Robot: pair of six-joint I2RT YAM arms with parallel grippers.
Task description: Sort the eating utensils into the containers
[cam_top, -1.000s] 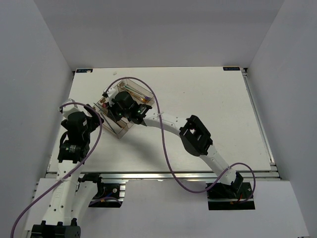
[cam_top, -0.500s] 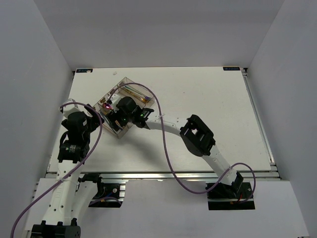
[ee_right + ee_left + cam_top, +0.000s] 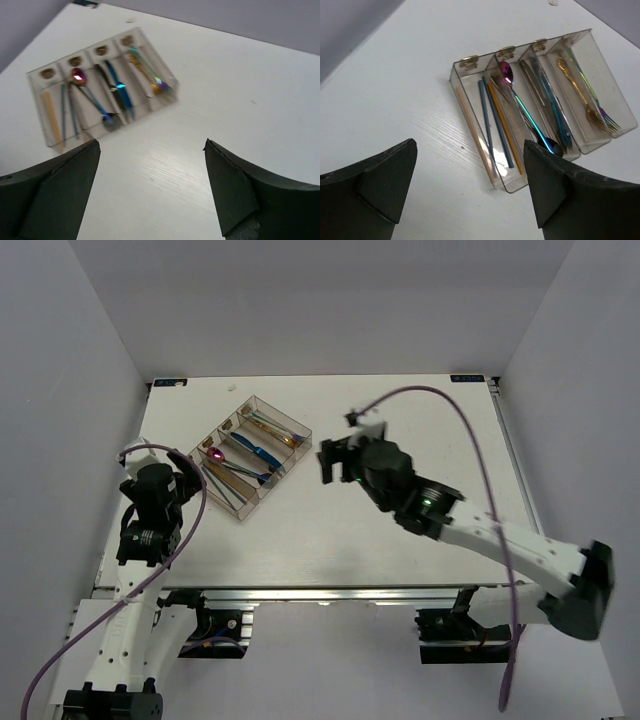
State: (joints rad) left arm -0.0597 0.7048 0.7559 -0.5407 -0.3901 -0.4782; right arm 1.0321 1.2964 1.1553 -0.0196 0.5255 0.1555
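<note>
The clear four-compartment tray (image 3: pixel 295 449) lies at an angle on the left half of the table, with the eating utensils inside it. In the left wrist view the tray (image 3: pixel 612 95) holds orange and blue chopsticks (image 3: pixel 492 122), a purple-bowled spoon (image 3: pixel 506 72), a blue knife, a dark knife and a gold fork (image 3: pixel 575 92). My left gripper (image 3: pixel 186 478) (image 3: pixel 470 145) hangs open just left of the tray with nothing between its fingers. My right gripper (image 3: pixel 330 460) (image 3: pixel 151 145) is open and empty above bare table, to the right of the tray (image 3: pixel 40 100). I see no utensil outside the tray.
White walls close in the table on the left, back and right. A purple cable (image 3: pixel 470 440) arches over the right arm. The aluminium rail (image 3: pixel 330 592) runs along the near edge.
My right gripper has opened and drawn back from over the tray to the right, uncovering it. The left arm has stayed put.
</note>
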